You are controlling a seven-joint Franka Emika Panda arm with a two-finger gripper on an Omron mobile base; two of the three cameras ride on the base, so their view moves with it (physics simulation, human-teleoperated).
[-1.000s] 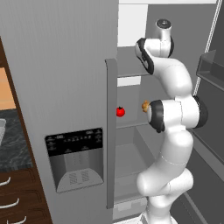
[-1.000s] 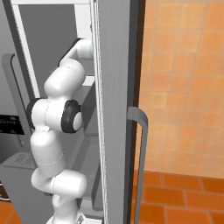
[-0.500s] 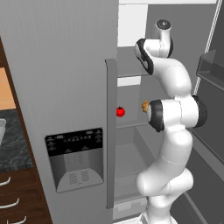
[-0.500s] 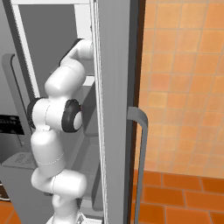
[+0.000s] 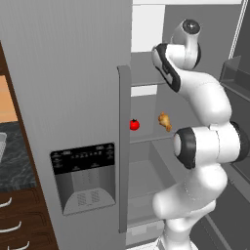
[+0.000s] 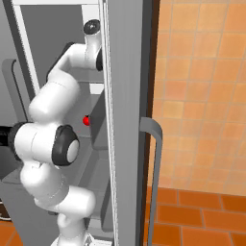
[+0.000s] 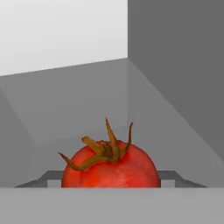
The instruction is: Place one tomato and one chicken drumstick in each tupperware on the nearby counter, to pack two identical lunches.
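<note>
**Item 1: gripper** (image 7: 111, 179). Partly closed. Its dark fingertips (image 7: 171, 176) sit against either flank of a tomato (image 7: 109, 168), so you may read it as clamped on the fruit, which rests low on the grey floor of a fridge compartment.

**Item 2: held tomato.** It lies dead ahead of the hand, centred between the tips, with the dried stem toward the top of the hand view. It is round, so there is no long axis to align with. The coming move looks like a straight pull back out of the compartment.

**Item 3: second tomato** (image 5: 134, 124). It sits on a lower fridge shelf (image 5: 146, 139), below the level where the arm reaches in. That height difference is why you should count it as separate. It also shows red in the right base view (image 6: 86, 120).

**Item 4: chicken drumstick** (image 5: 165, 122). One is counted, on that same lower shelf. It sits near the second tomato but apart from it, with its long axis slanting down to the right.

**Item 5: tupperware** (image 5: 2, 145). One pale rim is partly seen at the far left edge, on the counter (image 5: 12, 168). A second is not counted here.

**Item 6: surroundings.** There is one grey fridge door (image 5: 73, 73) with a dispenser panel (image 5: 84, 178), standing between the open compartment and the counter. You will likely need to clear its edge when carrying leftward. Wooden drawers (image 5: 14, 224) sit under the counter.

**Tally.** Two tomatoes, one drumstick and one tray sliver are counted. Nothing can be seen packed yet.
</note>
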